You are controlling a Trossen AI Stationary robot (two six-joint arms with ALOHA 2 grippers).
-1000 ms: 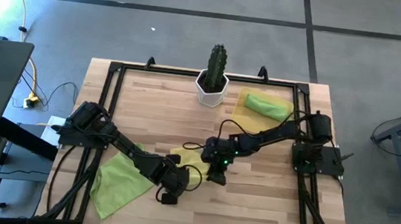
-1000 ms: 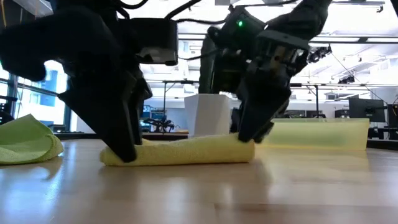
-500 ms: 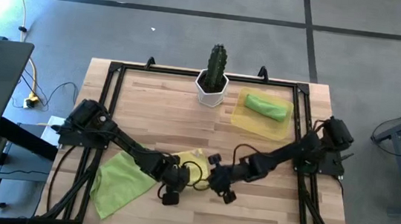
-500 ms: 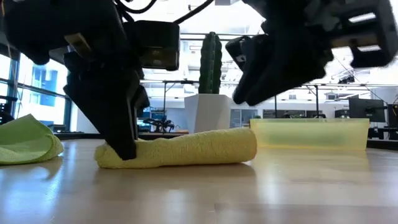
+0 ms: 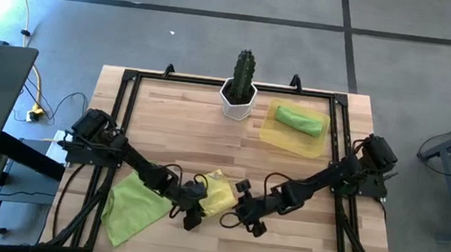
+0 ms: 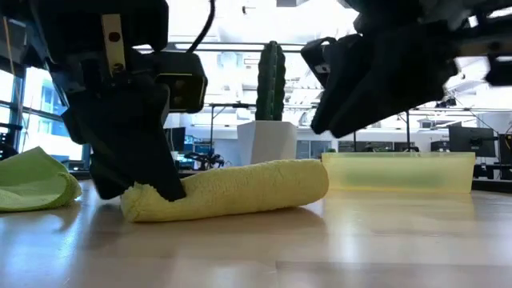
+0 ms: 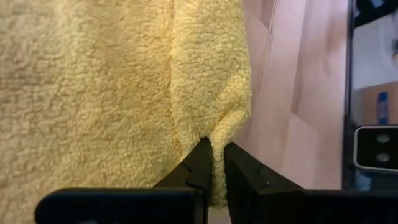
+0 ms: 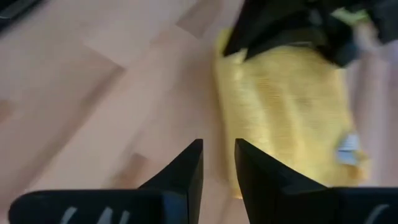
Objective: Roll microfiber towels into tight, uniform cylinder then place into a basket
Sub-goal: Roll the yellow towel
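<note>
A yellow microfiber towel (image 5: pixel 218 194), rolled up, lies on the table at the near middle; its roll (image 6: pixel 240 188) rests along its length. My left gripper (image 5: pixel 195 203) is shut on the roll's left end. My right gripper (image 5: pixel 238 218) hovers just right of the roll, above the table; its fingers (image 8: pixel 186 168) stand a little apart with nothing between them. A lime-green towel (image 5: pixel 131 207) lies loosely spread at the near left. A rolled green towel (image 5: pixel 300 120) lies in the pale yellow basket (image 5: pixel 279 138) at the far right. My left gripper pinches a small pucker of cloth (image 7: pixel 229 118) at the roll's left end between its two fingers. The fingers slant down from the table's left side. The roll lies on the table; its left end (image 6: pixel 140 204) sits under the fingers.
A cactus in a white hexagonal pot (image 5: pixel 238 94) stands at the far middle, left of the basket. A black frame (image 5: pixel 127 99) runs round the tabletop. Bare wood (image 5: pixel 175 129) lies between the pot and the yellow roll.
My right gripper has let go of the roll's right end, risen and drawn back toward the near edge, rolling as it went. My left gripper has tipped and rolled at the roll's left end. The roll has turned a little on the table.
</note>
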